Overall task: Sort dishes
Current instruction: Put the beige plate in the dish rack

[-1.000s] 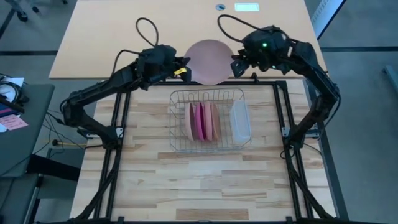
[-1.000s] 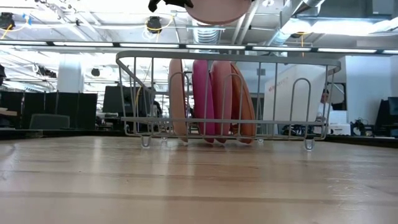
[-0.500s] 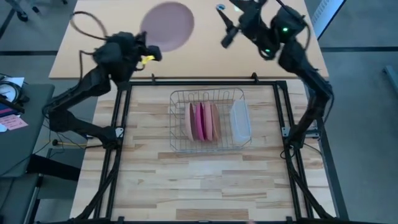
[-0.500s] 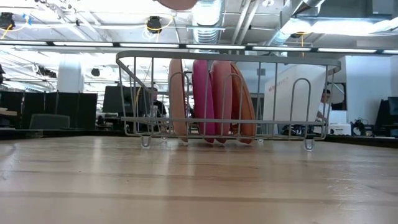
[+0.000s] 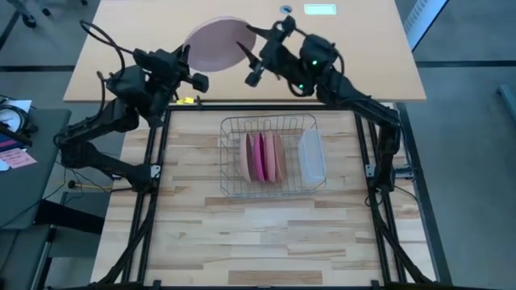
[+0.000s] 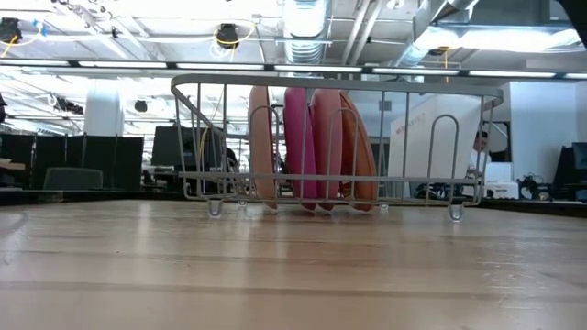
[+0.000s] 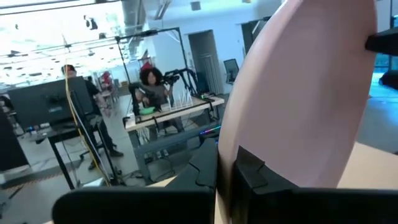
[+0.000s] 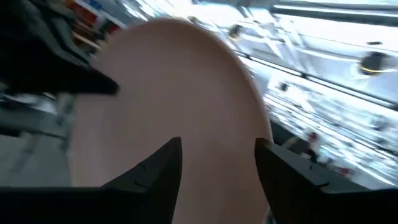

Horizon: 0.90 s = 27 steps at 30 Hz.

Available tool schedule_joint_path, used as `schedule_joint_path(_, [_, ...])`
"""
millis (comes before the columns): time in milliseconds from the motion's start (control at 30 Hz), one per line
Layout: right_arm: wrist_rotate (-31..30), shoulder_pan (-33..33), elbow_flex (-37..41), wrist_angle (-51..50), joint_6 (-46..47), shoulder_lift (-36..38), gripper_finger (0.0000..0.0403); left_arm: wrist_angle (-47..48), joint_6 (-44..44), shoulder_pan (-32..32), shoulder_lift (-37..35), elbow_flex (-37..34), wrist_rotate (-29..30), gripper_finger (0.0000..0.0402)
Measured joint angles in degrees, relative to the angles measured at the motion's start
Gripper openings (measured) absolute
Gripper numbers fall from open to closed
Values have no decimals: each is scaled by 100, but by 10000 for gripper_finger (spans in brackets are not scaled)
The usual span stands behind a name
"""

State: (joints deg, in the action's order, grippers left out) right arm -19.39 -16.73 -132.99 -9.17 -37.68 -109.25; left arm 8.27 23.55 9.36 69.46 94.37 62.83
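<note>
A pale pink plate (image 5: 214,44) is up in the air beyond the worktable's far edge, over a tan table. My left gripper (image 5: 188,66) is shut on its left rim. My right gripper (image 5: 250,63) stands open at the plate's right edge, and the plate's face (image 8: 161,93) fills its wrist view. Whether it touches the plate I cannot tell. Several salmon, pink and magenta plates (image 5: 264,157) stand on edge in the wire rack (image 6: 335,92) at the table's middle. My left gripper pinches the pale pink plate's rim (image 7: 239,158) between its two fingers. It comes at the plate about level from the table's left side. The plate reaches out ahead of the fingers, lifted clear of everything, its face turned partly upward.
A translucent tub (image 5: 311,157) sits in the rack's right end. Black frame rails (image 5: 360,145) run along both sides of the wooden table. The tan table (image 5: 363,48) lies beyond the far edge. People sit at desks (image 7: 152,93) in the room behind.
My left gripper has carried the plate up and toward the far left, away from above the rack's far edge and out of the low view. My right gripper has opened wider, swung up and away, then come back toward the left, close to the plate's right edge.
</note>
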Motion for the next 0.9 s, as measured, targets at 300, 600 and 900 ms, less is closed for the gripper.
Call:
schedule_joint_path(300, [-576, 340, -2, 389, -790, -13, 208, 251, -18, -30, 6, 0, 202, 1])
schedule_joint_path(600, [-777, 181, -7, 194, -784, 24, 207, 284, -43, -117, 2, 0, -16, 1])
schedule_joint_path(900, [-838, 98, -7, 100, -789, 17, 126, 409, -83, -244, 0, 0, -94, 1])
